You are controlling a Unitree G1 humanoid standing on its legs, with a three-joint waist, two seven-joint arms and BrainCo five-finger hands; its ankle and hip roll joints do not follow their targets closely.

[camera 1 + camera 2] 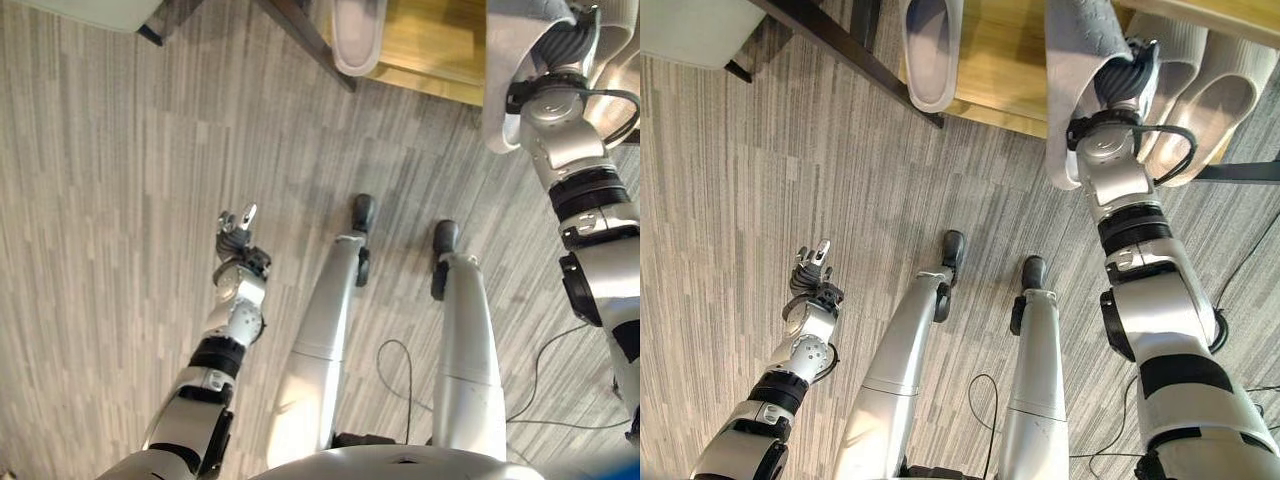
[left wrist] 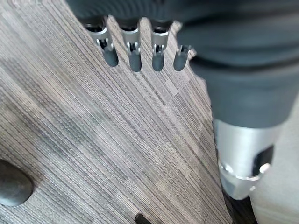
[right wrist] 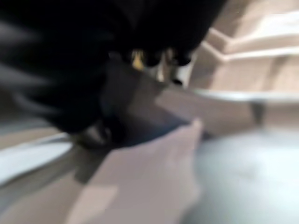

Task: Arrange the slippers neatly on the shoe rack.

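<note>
At the upper right of the frame, the right hand (image 1: 1127, 72) is raised to the shoe rack (image 1: 1005, 60) with a grey slipper (image 1: 1070, 90) against it, its heel hanging over the wooden shelf's front edge. The fingers are hidden behind the slipper, so I cannot tell whether they clamp it; it is probably held there to be set down beside the beige pair (image 1: 1200, 90) further right. Another grey slipper (image 1: 930, 50) lies on the shelf at the upper middle. The left hand (image 1: 236, 232) hangs idle at lower left over the floor (image 1: 100, 200), fingers straight and apart.
</note>
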